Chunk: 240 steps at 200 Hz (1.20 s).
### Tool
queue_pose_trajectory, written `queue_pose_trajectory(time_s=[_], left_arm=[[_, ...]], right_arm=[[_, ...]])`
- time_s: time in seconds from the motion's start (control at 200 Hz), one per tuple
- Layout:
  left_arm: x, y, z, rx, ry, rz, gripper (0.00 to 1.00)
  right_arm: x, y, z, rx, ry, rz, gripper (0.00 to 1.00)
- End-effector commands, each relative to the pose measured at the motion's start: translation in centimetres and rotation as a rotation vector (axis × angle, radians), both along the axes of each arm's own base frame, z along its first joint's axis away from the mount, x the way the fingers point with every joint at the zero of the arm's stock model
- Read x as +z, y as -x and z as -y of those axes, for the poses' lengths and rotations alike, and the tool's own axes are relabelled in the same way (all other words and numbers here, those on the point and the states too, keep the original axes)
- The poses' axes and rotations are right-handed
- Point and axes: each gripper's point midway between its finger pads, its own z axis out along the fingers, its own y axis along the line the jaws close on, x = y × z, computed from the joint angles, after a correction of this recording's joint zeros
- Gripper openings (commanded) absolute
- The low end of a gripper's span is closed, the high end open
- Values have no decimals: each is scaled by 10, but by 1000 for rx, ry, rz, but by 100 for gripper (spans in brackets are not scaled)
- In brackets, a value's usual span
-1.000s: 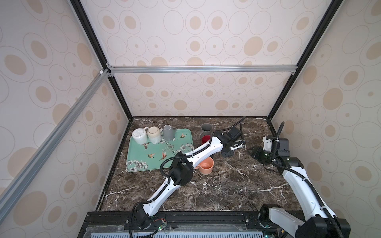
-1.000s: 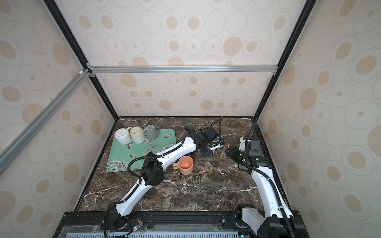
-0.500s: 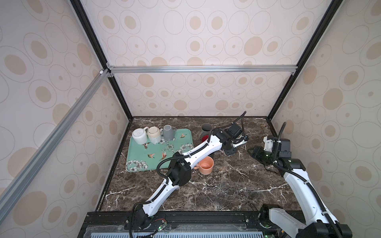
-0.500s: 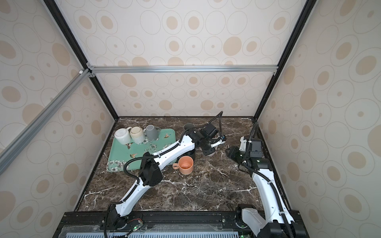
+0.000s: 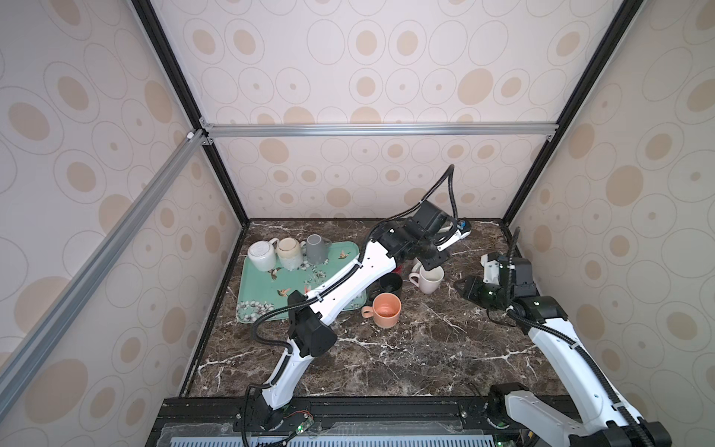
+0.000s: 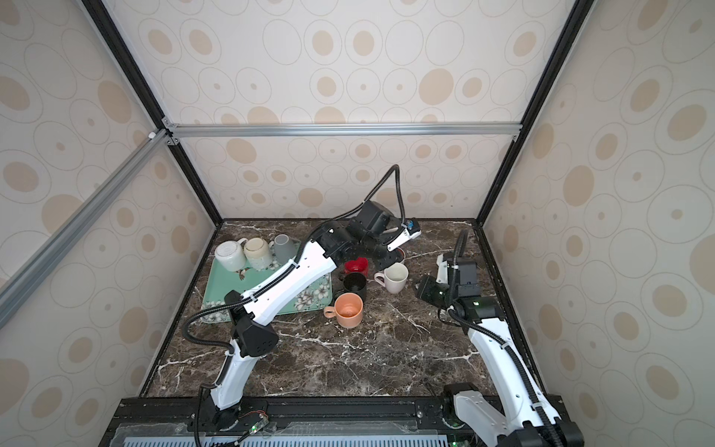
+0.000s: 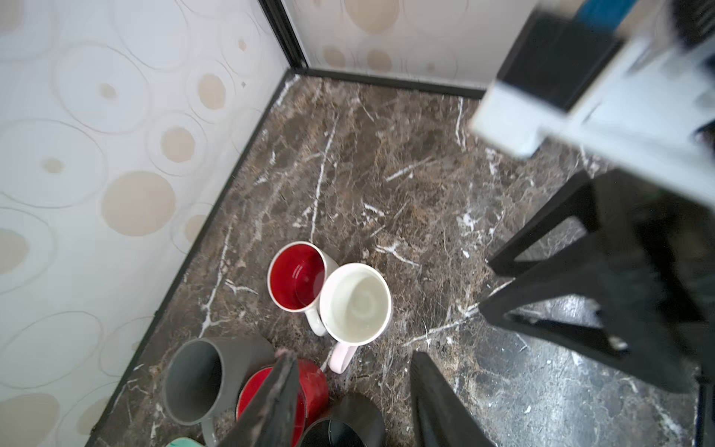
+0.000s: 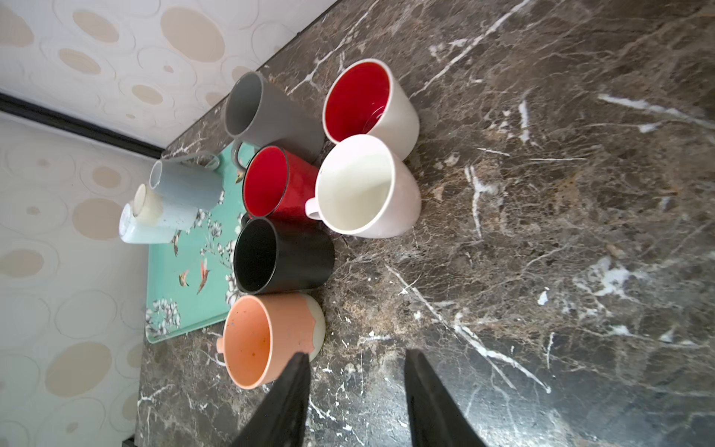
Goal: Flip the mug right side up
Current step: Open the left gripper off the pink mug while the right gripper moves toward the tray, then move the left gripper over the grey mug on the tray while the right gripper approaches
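Note:
A pale pink mug (image 5: 427, 279) (image 6: 395, 278) (image 7: 356, 303) (image 8: 361, 185) stands mouth up on the marble table, its handle toward the tray. My left gripper (image 5: 432, 264) (image 7: 353, 354) hovers just behind and above it, open, with nothing between its fingers. Off to the right of the mug, my right gripper (image 5: 459, 288) (image 8: 358, 353) is open too and empty, low over the table. An orange mug (image 8: 251, 340) lies close to one of its fingers in the right wrist view.
A green tray (image 5: 267, 290) at the left holds three mugs bottom up: white (image 5: 261, 253), cream (image 5: 290, 251) and grey (image 5: 317, 249). Beside the pale mug stand a black mug (image 5: 390, 284), the orange mug (image 5: 385, 309), a red mug (image 6: 356, 266), a red-lined white mug (image 7: 298, 276) and a grey mug (image 7: 193, 383).
My left gripper has lifted up and back from the cluster of mugs, and the pale pink mug, hidden beneath it before, now shows standing free. The right arm has hardly moved.

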Motion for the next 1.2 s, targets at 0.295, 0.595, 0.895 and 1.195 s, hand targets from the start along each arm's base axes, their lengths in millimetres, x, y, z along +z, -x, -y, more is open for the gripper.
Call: queue_pose_trajectory(time_s=[0.295, 0.595, 0.895, 1.195], left_arm=[[34, -50, -134, 294, 197, 1, 53], [3, -105, -276, 631, 430, -78, 62], [-72, -174, -376, 856, 521, -229, 62], [-118, -231, -384, 844, 539, -342, 62]], right_arm=[[20, -21, -70, 147, 159, 67, 43], [16, -42, -177, 376, 261, 88, 43], [-1, -60, -273, 564, 269, 62, 44], [-30, -66, -307, 634, 277, -5, 44]])
